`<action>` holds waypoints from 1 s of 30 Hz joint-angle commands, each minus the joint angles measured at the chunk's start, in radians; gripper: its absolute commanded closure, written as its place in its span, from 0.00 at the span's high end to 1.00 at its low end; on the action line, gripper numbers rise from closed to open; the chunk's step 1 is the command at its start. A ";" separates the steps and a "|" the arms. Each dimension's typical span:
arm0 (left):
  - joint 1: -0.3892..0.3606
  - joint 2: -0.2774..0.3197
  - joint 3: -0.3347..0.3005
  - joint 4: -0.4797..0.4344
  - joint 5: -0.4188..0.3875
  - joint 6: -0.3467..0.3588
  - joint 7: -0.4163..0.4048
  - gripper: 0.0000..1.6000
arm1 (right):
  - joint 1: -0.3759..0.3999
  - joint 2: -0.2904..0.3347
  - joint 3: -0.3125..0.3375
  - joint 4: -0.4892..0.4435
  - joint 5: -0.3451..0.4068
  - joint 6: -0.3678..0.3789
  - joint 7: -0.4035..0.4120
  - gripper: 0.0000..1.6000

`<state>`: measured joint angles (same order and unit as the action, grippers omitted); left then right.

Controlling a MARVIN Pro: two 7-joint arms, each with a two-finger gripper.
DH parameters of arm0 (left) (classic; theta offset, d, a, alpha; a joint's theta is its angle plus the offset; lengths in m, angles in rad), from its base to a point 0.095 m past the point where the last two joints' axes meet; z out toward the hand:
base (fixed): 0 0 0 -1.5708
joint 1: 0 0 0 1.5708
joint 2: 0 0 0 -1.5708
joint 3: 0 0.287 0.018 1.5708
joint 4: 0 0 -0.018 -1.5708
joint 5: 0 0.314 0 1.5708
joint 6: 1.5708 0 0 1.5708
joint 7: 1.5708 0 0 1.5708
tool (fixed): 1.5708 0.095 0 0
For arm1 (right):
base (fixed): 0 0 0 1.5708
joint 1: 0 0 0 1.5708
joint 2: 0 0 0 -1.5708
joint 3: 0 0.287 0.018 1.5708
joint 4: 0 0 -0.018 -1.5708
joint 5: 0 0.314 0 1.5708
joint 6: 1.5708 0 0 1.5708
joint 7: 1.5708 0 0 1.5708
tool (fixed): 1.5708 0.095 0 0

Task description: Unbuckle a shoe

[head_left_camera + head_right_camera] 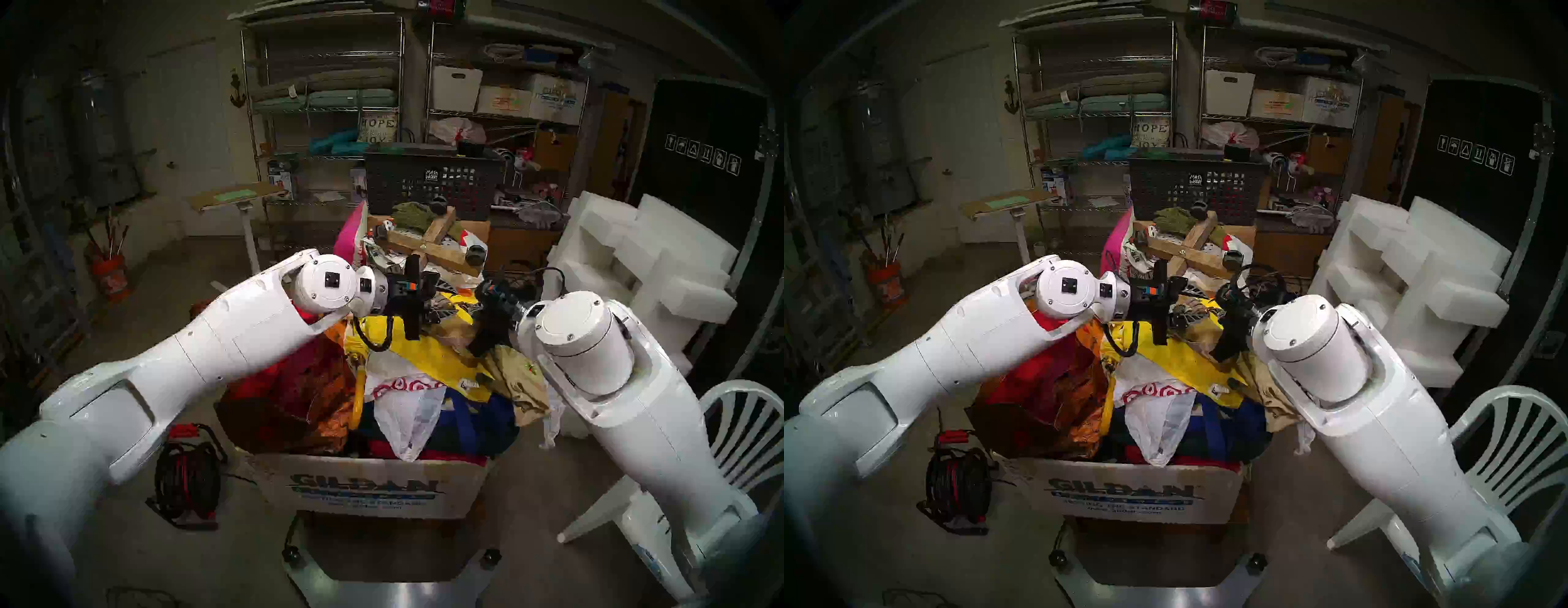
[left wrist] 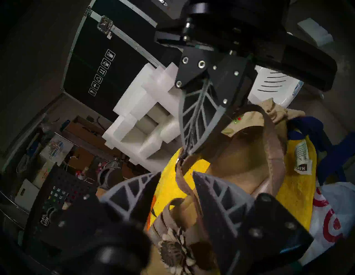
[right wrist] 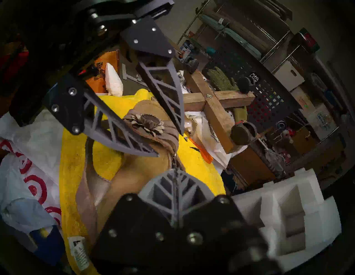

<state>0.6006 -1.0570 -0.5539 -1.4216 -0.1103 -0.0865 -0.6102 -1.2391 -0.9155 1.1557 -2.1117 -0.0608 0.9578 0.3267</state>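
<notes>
A cluttered storeroom. My right hand [image 3: 175, 171] pinches the sandal [image 3: 134, 172] strap; my left hand [image 2: 176, 172] gapes around it. Pulling could tear it.

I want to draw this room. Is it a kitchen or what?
No, probably a garage or storeroom: wire shelves stacked with boxes, foam packing blocks, a cable reel on the bare floor.

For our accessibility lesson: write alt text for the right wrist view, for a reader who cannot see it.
A tan sandal with a flower ornament lies on yellow cloth; the right gripper, shut, pinches its thin strap near the buckle. The left gripper reaches in from above, its open fingers astride the flower. Foam blocks and a wooden cross lie behind.
</notes>
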 commanded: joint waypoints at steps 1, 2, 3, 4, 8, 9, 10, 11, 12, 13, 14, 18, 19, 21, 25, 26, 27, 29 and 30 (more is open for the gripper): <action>-0.027 -0.030 -0.011 0.023 -0.004 -0.008 0.001 0.53 | 0.015 0.000 0.009 -0.012 0.003 -0.012 0.004 0.00; -0.027 -0.032 -0.009 0.029 -0.006 -0.009 -0.003 0.50 | 0.014 0.000 0.009 -0.012 0.003 -0.013 0.005 0.00; -0.027 -0.033 -0.008 0.032 -0.006 -0.011 -0.003 0.48 | 0.014 0.000 0.010 -0.012 0.003 -0.013 0.005 0.00; -0.028 -0.034 -0.006 0.034 -0.006 -0.012 -0.007 0.47 | 0.013 0.001 0.010 -0.012 0.003 -0.012 0.005 0.00; -0.023 -0.031 -0.003 0.033 -0.007 -0.014 -0.009 0.38 | 0.011 0.000 0.013 -0.013 0.002 -0.011 0.004 0.00; -0.023 -0.030 -0.002 0.033 -0.008 -0.016 -0.010 0.34 | 0.011 0.001 0.013 -0.013 0.002 -0.012 0.005 0.00; -0.022 -0.030 -0.002 0.033 -0.009 -0.017 -0.011 0.33 | 0.010 0.001 0.014 -0.013 0.003 -0.013 0.005 0.00; -0.022 -0.029 -0.001 0.033 -0.010 -0.018 -0.011 0.34 | 0.010 0.001 0.014 -0.013 0.003 -0.014 0.005 0.00; -0.022 -0.029 -0.001 0.033 -0.010 -0.018 -0.011 0.34 | 0.010 0.001 0.014 -0.013 0.003 -0.014 0.005 0.00; -0.022 -0.029 -0.001 0.033 -0.011 -0.020 -0.011 0.33 | 0.010 0.001 0.015 -0.013 0.003 -0.014 0.006 0.00; -0.019 -0.028 -0.003 0.031 -0.012 -0.024 -0.008 0.33 | 0.011 0.001 0.014 -0.012 0.003 -0.014 0.008 0.00; -0.015 -0.026 -0.004 0.027 -0.012 -0.030 -0.002 0.23 | 0.013 -0.001 0.012 -0.012 0.002 -0.013 0.009 0.00; -0.012 -0.025 -0.005 0.025 -0.011 -0.032 0.005 0.05 | 0.014 -0.003 0.009 -0.011 0.001 -0.012 0.008 0.00; -0.011 -0.024 -0.005 0.026 -0.015 -0.041 0.001 0.00 | 0.016 -0.007 0.006 -0.007 -0.001 -0.012 0.006 0.00; -0.009 -0.017 -0.005 0.018 -0.019 -0.049 -0.008 0.00 | 0.024 -0.017 0.002 -0.002 -0.005 -0.010 0.002 0.00; -0.009 -0.016 -0.004 0.018 -0.024 -0.054 -0.015 0.00 | 0.025 -0.018 0.001 -0.002 -0.006 -0.010 0.001 0.00; -0.009 -0.015 -0.003 0.016 -0.025 -0.055 -0.017 0.00 | 0.026 -0.020 0.000 -0.002 -0.007 -0.010 0.000 0.00; -0.007 -0.015 -0.003 0.017 -0.031 -0.063 -0.022 0.00 | 0.028 -0.025 -0.001 0.000 -0.009 -0.009 -0.002 0.00; -0.007 -0.015 -0.003 0.017 -0.031 -0.063 -0.022 0.00 | 0.028 -0.025 -0.001 0.000 -0.009 -0.009 -0.002 0.00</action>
<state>0.6030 -1.0704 -0.5454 -1.3788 -0.1227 -0.1211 -0.6166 -1.2368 -0.9202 1.1591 -2.1028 -0.0650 0.9553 0.3322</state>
